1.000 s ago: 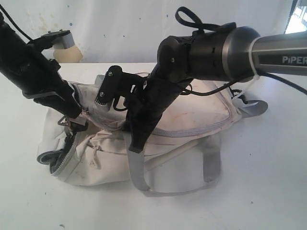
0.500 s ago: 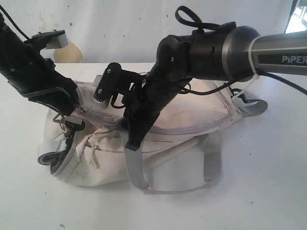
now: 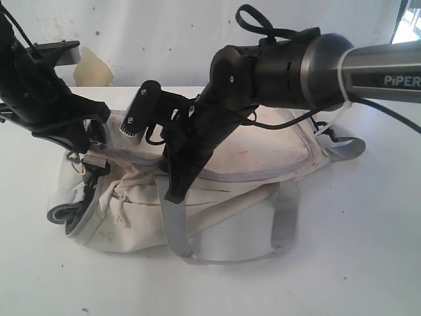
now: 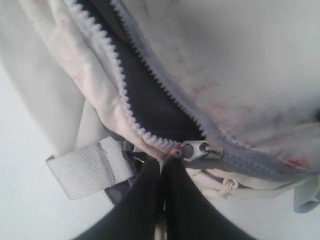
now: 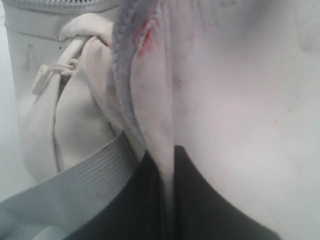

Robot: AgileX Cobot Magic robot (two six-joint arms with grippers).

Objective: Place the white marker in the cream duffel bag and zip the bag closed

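Slumped, stained cream duffel bag (image 3: 256, 155), grey zipper (image 4: 196, 150) open at one end

In the exterior view the right arm (image 3: 276, 66) crosses the middle of the frame and hides the centre of the cream duffel bag (image 3: 263, 155) from you. At upper left the left arm (image 3: 39, 99) runs off the frame edge. In the left wrist view the open gap beside the zipper (image 4: 195, 150) shows only darkness, so you cannot tell whether the white marker lies inside. The left gripper (image 4: 162, 170) and the right gripper (image 5: 167, 162) are both cut off by their frames, and the right wrist view is blurred.
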